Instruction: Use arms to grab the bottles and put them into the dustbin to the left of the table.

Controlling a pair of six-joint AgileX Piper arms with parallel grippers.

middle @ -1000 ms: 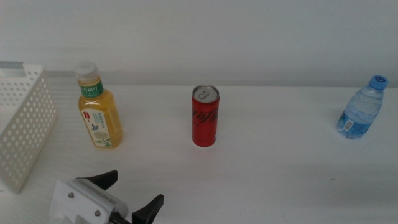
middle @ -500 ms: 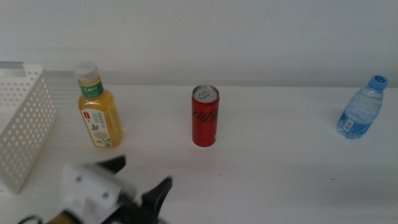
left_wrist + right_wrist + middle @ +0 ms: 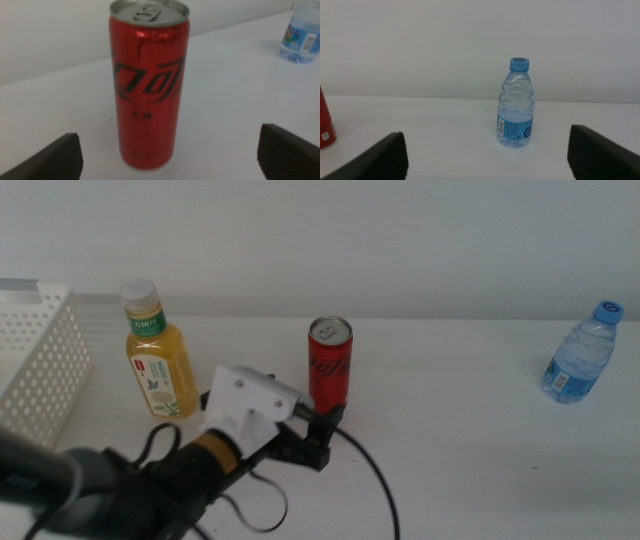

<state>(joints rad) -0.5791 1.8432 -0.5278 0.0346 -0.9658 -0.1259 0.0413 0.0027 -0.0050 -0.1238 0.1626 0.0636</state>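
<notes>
Jaws of the left gripper (image 3: 167, 155) stand wide apart just before the red can (image 3: 329, 366), which stands upright mid-table (image 3: 480, 440). Right gripper (image 3: 487, 155), also spread open, faces the upright water bottle (image 3: 516, 103).

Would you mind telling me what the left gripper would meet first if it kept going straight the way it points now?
Most likely the red can: it stands upright, centred between the open jaws of the left gripper, with nothing in front of it.
</notes>
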